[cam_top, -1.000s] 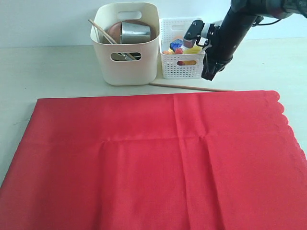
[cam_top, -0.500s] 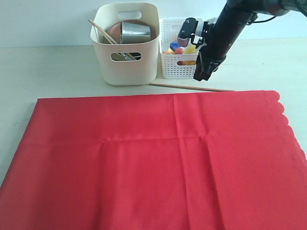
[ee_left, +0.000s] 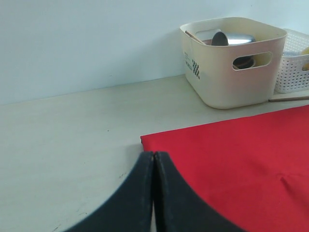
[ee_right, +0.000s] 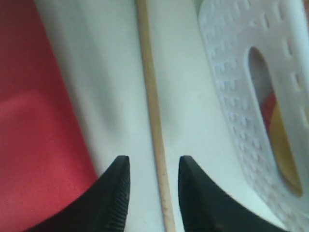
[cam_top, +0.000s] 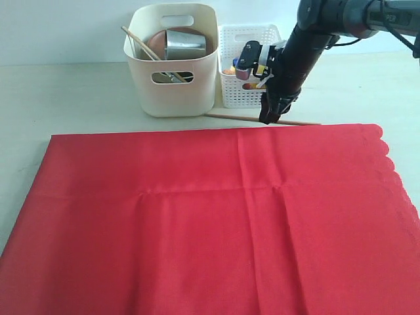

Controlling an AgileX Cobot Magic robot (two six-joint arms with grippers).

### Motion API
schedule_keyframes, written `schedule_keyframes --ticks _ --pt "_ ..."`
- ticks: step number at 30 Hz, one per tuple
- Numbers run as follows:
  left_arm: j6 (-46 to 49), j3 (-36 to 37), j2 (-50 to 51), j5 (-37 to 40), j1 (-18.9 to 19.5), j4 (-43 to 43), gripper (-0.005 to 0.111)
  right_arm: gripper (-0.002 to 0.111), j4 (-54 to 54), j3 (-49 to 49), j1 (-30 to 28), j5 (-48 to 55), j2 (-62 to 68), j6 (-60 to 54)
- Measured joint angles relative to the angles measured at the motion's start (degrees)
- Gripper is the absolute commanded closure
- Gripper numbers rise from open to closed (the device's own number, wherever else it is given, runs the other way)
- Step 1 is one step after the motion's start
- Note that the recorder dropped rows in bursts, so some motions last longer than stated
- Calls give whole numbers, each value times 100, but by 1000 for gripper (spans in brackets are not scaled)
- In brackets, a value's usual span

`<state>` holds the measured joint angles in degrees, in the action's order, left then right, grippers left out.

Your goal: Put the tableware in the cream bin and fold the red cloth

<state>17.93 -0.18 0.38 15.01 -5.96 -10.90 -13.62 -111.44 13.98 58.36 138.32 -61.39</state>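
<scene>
While my right hand (ee_right: 153,163) hangs spread astride the chopstick (ee_right: 147,72) | chopstick lies on the surface (cam_top: 79,92) between red cloth (cam_top: 210,216) and white basket (cam_top: 246,97) | left hand (ee_left: 153,162) pressed together near cloth corner

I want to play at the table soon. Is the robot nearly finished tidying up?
Partway. Done: the steel cup, wooden plate and one chopstick sit in the cream bin. In hand: the right tool hangs open over the loose chopstick on the table, not gripping it yet. Left: bin that chopstick, then fold the red cloth, which lies spread flat.
</scene>
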Motion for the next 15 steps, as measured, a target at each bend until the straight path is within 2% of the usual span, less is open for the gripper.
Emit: schedule_keyframes --ticks 15 --pt "0 0 0 0 0 0 105 74 60 -12 0 -109 14 515"
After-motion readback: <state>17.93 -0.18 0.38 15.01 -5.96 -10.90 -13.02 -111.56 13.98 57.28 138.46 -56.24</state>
